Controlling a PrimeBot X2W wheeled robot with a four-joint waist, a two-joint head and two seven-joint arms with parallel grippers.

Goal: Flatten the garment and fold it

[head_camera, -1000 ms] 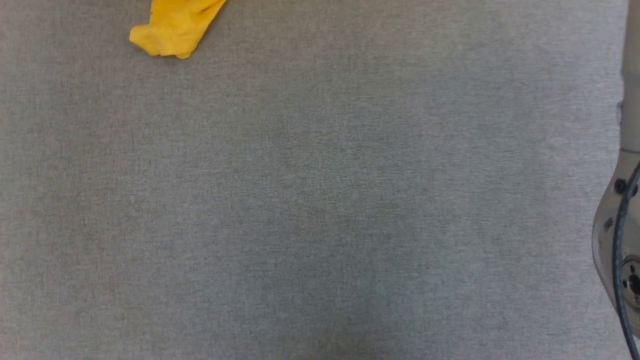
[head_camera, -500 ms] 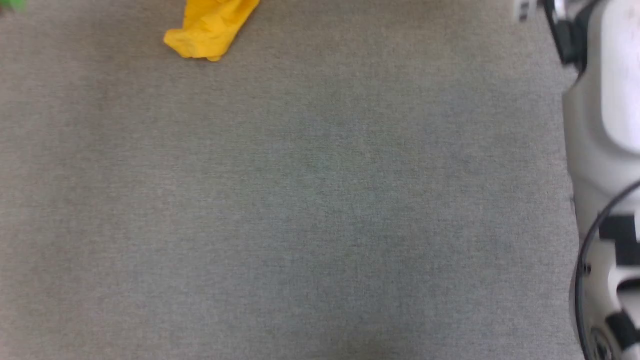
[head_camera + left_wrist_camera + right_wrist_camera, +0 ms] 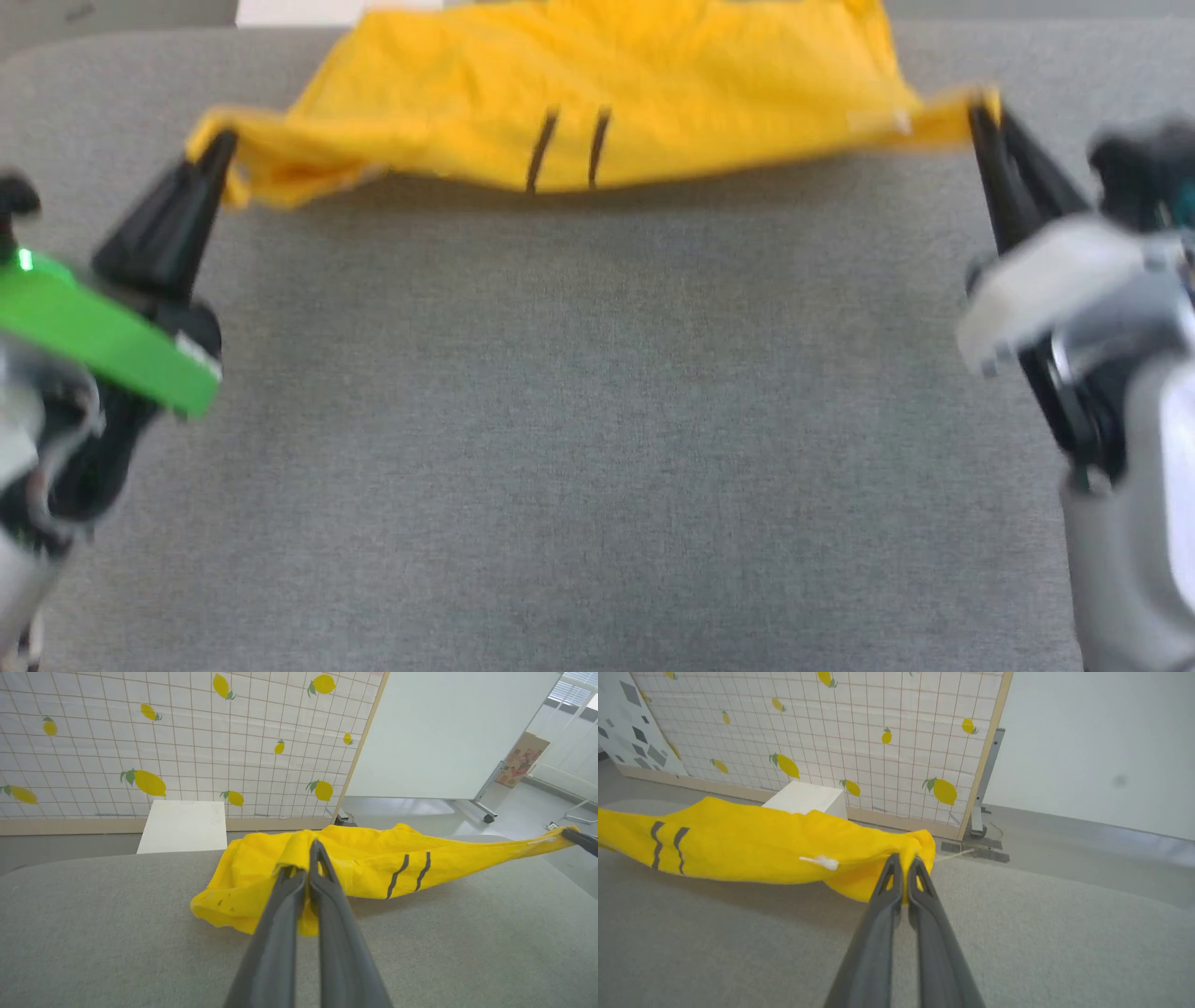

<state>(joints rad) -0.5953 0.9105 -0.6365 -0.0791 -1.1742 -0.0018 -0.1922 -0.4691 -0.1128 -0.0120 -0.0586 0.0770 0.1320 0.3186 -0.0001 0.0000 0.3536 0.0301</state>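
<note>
While clamped shut on opposite ends of the yellow garment [image 3: 607, 84], hold it stretched low over the grey desk [image 3: 597, 420], between the left fingers [image 3: 177, 224] and the right fingers [image 3: 1018, 187].

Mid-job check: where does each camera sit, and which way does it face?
Head view: on the head, looking down at the grey table; shirt stretched between left gripper and right gripper.
Left wrist view: on the left wrist, along its shut fingers pinching one shirt corner, facing the lemon screen.
Right wrist view: on the right wrist, along its fingers pinching the other corner, same screen ahead.
Shared: both wrist views show the white box and black stripes.
</note>
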